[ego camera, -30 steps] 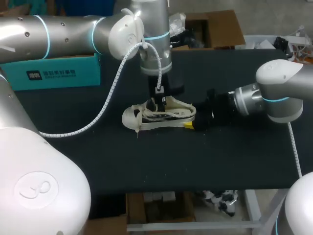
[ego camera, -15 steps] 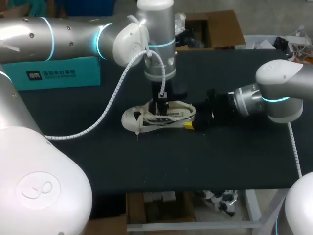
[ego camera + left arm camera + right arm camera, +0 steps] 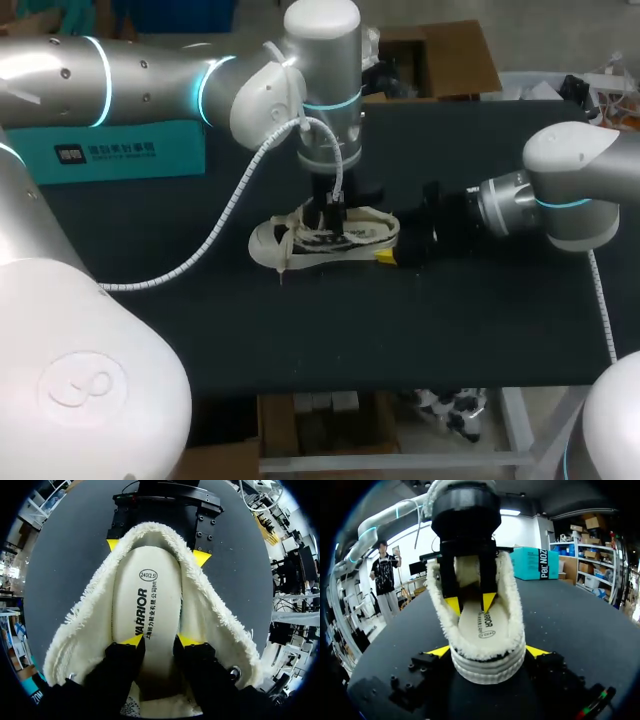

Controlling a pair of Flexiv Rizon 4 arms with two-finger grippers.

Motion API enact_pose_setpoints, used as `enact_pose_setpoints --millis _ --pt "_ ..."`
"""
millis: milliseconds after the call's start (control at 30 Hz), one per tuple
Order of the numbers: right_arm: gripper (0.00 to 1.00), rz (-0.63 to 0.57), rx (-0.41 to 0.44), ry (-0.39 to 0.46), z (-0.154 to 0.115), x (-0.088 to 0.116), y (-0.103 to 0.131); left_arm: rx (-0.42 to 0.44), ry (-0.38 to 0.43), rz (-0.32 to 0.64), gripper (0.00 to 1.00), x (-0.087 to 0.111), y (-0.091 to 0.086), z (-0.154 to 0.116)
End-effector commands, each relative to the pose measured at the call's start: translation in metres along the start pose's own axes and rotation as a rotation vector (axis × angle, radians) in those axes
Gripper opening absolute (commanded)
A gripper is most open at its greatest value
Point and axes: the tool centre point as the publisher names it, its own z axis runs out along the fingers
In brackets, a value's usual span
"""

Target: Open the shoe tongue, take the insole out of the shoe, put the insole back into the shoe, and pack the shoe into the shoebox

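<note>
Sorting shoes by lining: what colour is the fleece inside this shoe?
Cream-white; the fleece lining of the shoe shows best in the left wrist view.

You have a cream-white shoe [image 3: 325, 236] with dark markings along its side. Its fleece lining [image 3: 210, 615] is a fuzzy off-white, and the insole [image 3: 147, 605] is a smooth pale cream with black print down its middle. In the right wrist view the sole shows as off-white ribbed bands. Your left hand [image 3: 156, 641] and right hand [image 3: 489, 651] are both matte black with bright yellow tips. The table [image 3: 400, 320] is plain black. The shoebox [image 3: 110, 148] is teal with a black label. Your left arm [image 3: 150, 80] and right arm [image 3: 570, 190] are silver-grey with glowing cyan rings, and a white coiled cable [image 3: 225, 215] hangs from the left one.
</note>
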Motion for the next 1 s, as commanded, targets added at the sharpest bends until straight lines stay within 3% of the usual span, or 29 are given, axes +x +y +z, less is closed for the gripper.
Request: enact_pose_setpoints --millis 33,200,267,333,367,633,733,1000 --pt "0.00 0.001 -0.002 0.004 0.006 -0.004 -0.007 -0.014 -0.007 -0.003 0.45 -0.015 -0.001 0.059" --pt "0.00 0.001 -0.002 0.004 0.006 -0.004 -0.007 -0.044 -0.041 0.008 0.45 -0.031 -0.004 0.076" --pt "0.00 0.001 -0.002 0.004 0.006 -0.004 -0.007 -0.057 -0.063 0.010 0.39 -0.035 -0.006 0.081" --pt "0.00 0.001 -0.002 0.004 0.006 -0.004 -0.007 -0.059 -0.064 0.015 0.17 -0.040 -0.006 0.083" --pt "0.00 0.001 -0.002 0.004 0.006 -0.004 -0.007 -0.060 -0.066 0.016 0.00 -0.042 -0.006 0.084" --pt "0.00 0.001 -0.002 0.004 0.006 -0.004 -0.007 -0.021 -0.078 0.040 0.00 -0.043 -0.002 0.058" --pt "0.00 0.001 -0.002 0.004 0.006 -0.004 -0.007 0.011 -0.082 0.048 0.00 -0.040 -0.001 0.038" --pt "0.00 0.001 -0.002 0.004 0.006 -0.004 -0.007 0.169 0.011 0.126 0.00 -0.025 0.005 -0.027"
